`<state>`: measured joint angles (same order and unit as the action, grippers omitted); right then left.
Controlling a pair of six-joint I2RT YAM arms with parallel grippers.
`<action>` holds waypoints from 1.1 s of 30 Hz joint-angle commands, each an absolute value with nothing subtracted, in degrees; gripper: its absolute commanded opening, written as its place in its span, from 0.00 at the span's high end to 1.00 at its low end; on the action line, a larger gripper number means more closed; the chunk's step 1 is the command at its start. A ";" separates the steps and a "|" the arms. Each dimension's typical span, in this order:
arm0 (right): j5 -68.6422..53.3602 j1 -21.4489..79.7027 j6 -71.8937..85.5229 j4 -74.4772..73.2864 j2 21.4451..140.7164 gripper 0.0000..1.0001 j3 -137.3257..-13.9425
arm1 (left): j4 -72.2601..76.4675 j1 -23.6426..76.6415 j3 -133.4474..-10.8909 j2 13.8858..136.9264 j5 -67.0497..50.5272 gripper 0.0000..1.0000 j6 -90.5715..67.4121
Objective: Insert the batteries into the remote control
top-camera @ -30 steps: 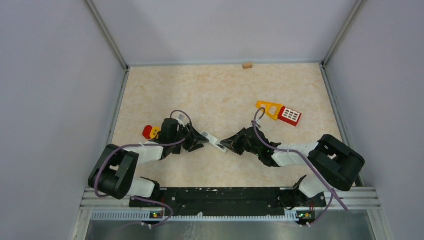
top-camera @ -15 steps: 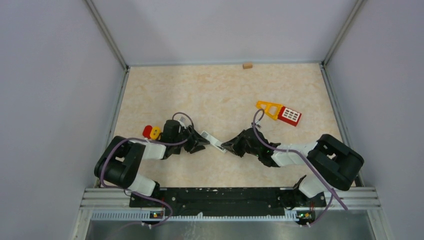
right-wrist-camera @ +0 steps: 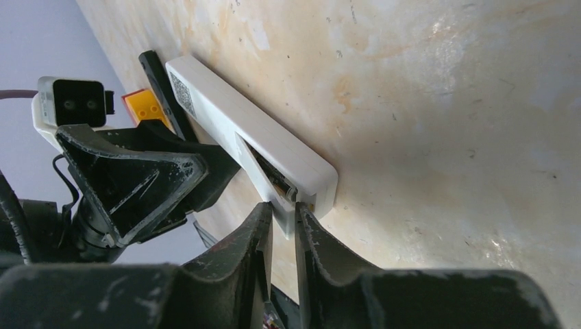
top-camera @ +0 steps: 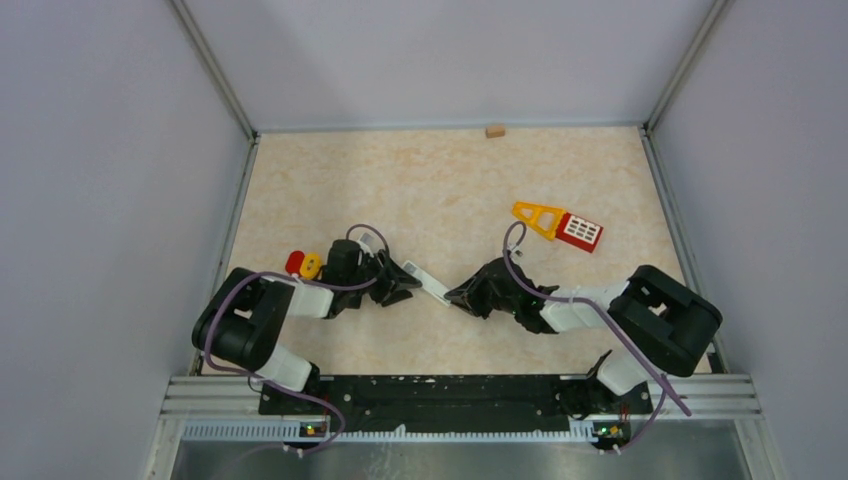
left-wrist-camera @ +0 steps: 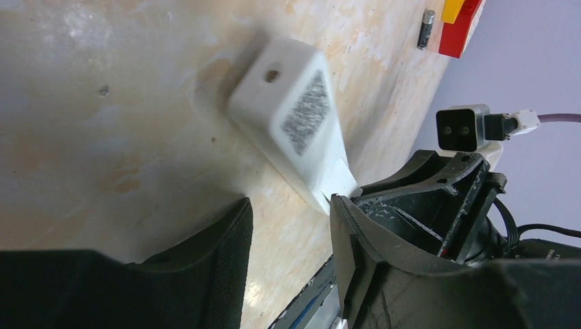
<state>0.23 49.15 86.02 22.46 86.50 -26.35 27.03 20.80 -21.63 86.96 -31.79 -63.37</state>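
A white remote control (top-camera: 425, 281) lies flat on the table between my two grippers. In the left wrist view the remote control (left-wrist-camera: 294, 127) is just beyond my open left gripper (left-wrist-camera: 291, 205), with its near corner by the right fingertip (left-wrist-camera: 342, 212) and nothing between the pads. Its battery slot (right-wrist-camera: 274, 177) gapes, with a dark cylinder inside. A white cover flap (right-wrist-camera: 264, 179) slants out of the slot into the narrow gap of my right gripper (right-wrist-camera: 283, 212). One loose battery (left-wrist-camera: 426, 29) lies by a red and yellow toy (left-wrist-camera: 462, 20).
A red and yellow toy (top-camera: 302, 263) sits left of my left gripper (top-camera: 400, 283). Behind my right gripper (top-camera: 458, 295) lies a yellow and red toy remote (top-camera: 562, 226). A small wooden block (top-camera: 494, 130) rests at the back wall. A finger of my left gripper is beside the white remote.
My right gripper's fingers have parted slightly at the cover flap. The left arm's elbow swung inward, and the remote shifted a little up and to the left.
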 commanded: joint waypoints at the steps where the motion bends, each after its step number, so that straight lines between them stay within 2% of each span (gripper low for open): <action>1: 0.86 50.02 85.08 19.02 86.46 0.77 -28.05 | 29.54 21.05 -21.58 88.12 -32.32 0.51 -63.46; 8: 1.20 50.01 85.03 17.23 84.44 0.66 -28.64 | 29.20 21.08 -21.62 88.10 -31.97 0.50 -63.37; 15: 0.93 49.94 84.33 15.89 82.91 0.62 -29.40 | 28.77 21.07 -21.88 87.95 -31.49 0.49 -63.13; 20: 1.80 49.93 84.02 13.87 81.60 0.51 -29.33 | 27.70 21.09 -22.26 87.57 -30.58 0.48 -62.43; 25: 2.75 49.92 83.41 14.06 81.88 0.51 -29.26 | 26.40 21.08 -22.93 87.34 -29.27 0.46 -62.04; 33: 2.62 49.18 81.47 16.80 85.66 0.60 -30.51 | 24.29 21.07 -24.40 88.39 -25.51 0.44 -61.89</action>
